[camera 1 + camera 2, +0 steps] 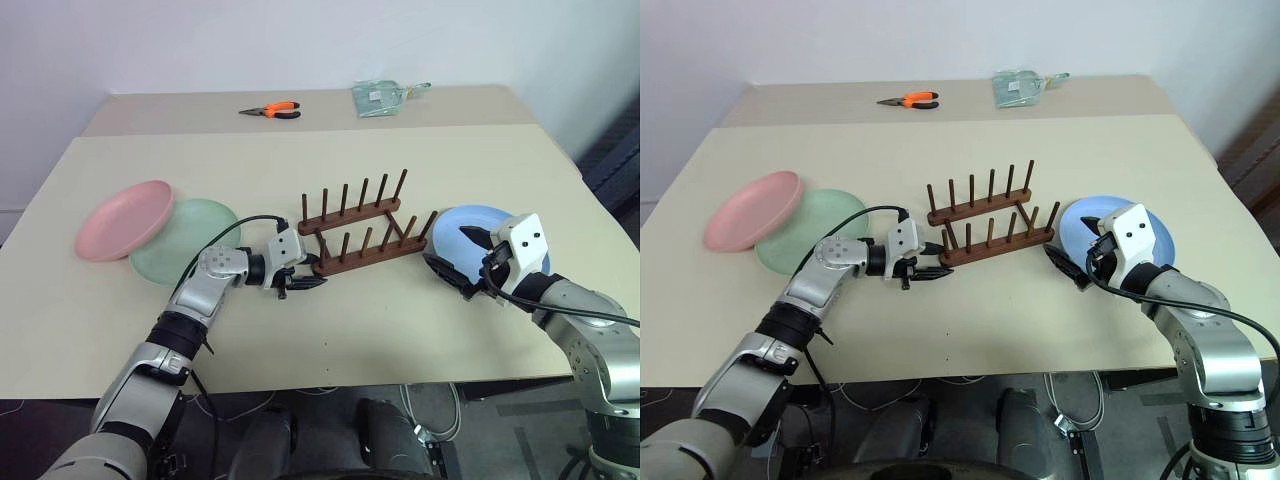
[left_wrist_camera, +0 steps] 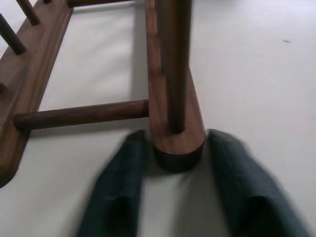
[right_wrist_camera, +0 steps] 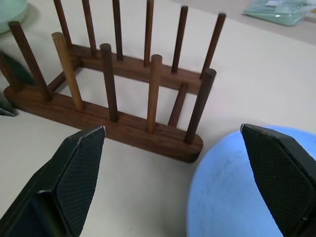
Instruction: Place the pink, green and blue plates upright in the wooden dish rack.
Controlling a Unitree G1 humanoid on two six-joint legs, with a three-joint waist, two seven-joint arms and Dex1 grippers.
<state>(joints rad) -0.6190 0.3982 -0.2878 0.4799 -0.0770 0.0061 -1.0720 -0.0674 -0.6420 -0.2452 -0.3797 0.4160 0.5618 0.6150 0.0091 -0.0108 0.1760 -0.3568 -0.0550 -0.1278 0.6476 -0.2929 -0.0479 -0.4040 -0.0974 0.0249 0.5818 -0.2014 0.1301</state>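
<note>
left gripper (image 1: pixel 300 281) straddles the near rail end of the rack (image 1: pixel 362 232) mid-table, fingers spread either side, not pinching. right gripper (image 1: pixel 466 266) gapes over the blue plate (image 1: pixel 468 228) near the right edge. a nudge could skew the rack.

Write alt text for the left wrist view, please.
Two black fingers of the left end effector straddle the rounded end of one base rail of the dark brown wooden dish rack, open around it, on a pale tabletop. A peg rises from that end; a crossbar joins the other rail.
</note>
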